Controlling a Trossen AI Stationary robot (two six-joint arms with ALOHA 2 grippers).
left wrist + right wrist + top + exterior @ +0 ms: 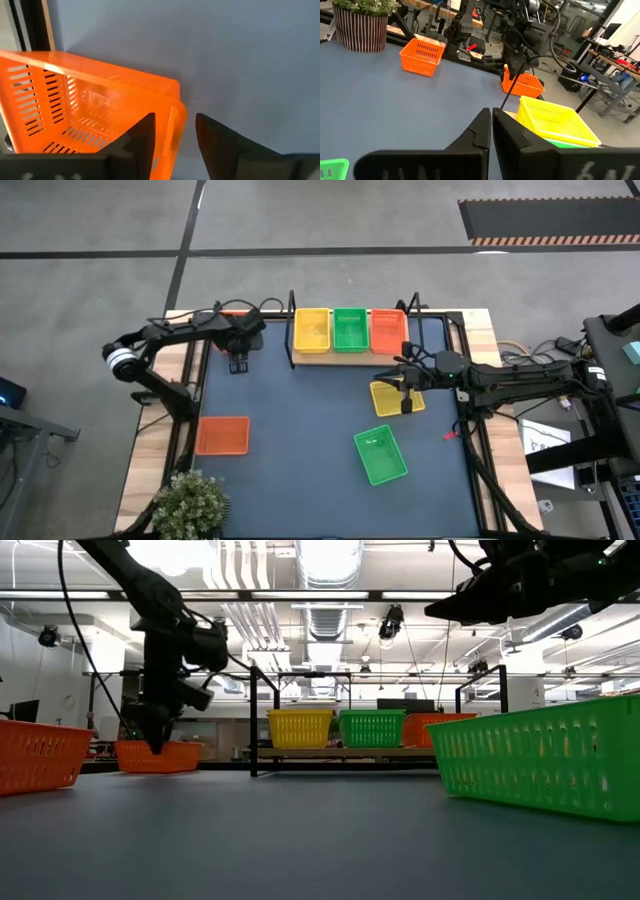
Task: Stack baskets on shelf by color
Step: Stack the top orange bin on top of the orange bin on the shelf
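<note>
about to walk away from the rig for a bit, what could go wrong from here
1. The left gripper is open with the wall of the orange basket between its fingers; lifting off crooked could drag or tip the basket.
2. The right gripper is shut above the yellow basket on the table, so it may push it rather than grasp it.
3. The shelf already holds three baskets side by side; adding more could knock them.

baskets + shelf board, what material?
Orange basket: looks like moulded plastic, glossy, with slotted walls that glow slightly translucent. The green basket shows the same slotted mesh. Shelf board: pale tan, probably wood, matte; grain not visible. Its posts: thin, black, likely metal.
</note>
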